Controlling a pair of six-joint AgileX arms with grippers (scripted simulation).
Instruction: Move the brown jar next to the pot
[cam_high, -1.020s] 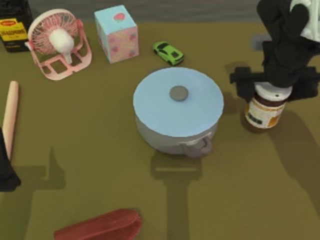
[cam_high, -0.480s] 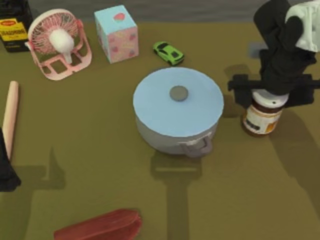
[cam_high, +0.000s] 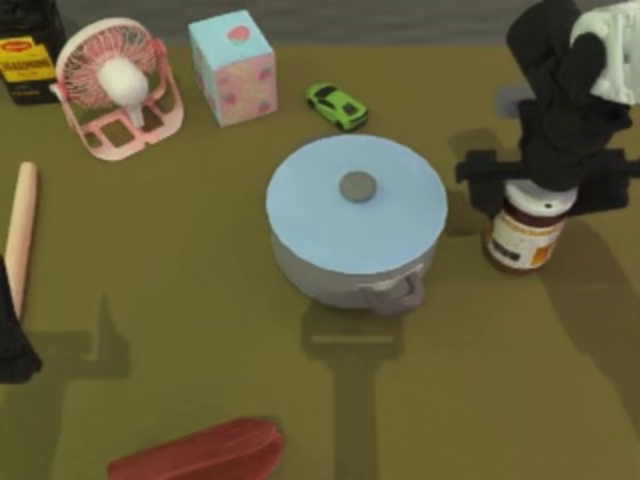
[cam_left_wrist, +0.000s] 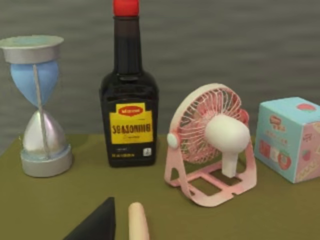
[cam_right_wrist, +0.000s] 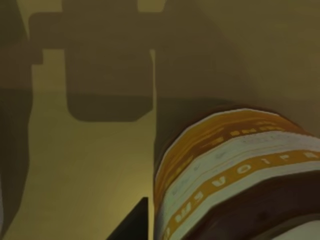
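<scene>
Brown jar (cam_high: 522, 236) stands upright, lid up, right of the pot (cam_high: 355, 220), right hand (cam_high: 545, 185) clamped on its lid.

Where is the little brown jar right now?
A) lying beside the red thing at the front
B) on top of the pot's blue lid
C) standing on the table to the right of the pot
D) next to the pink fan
C: the brown jar stands upright on the table, right of the pot, under the right gripper.
</scene>
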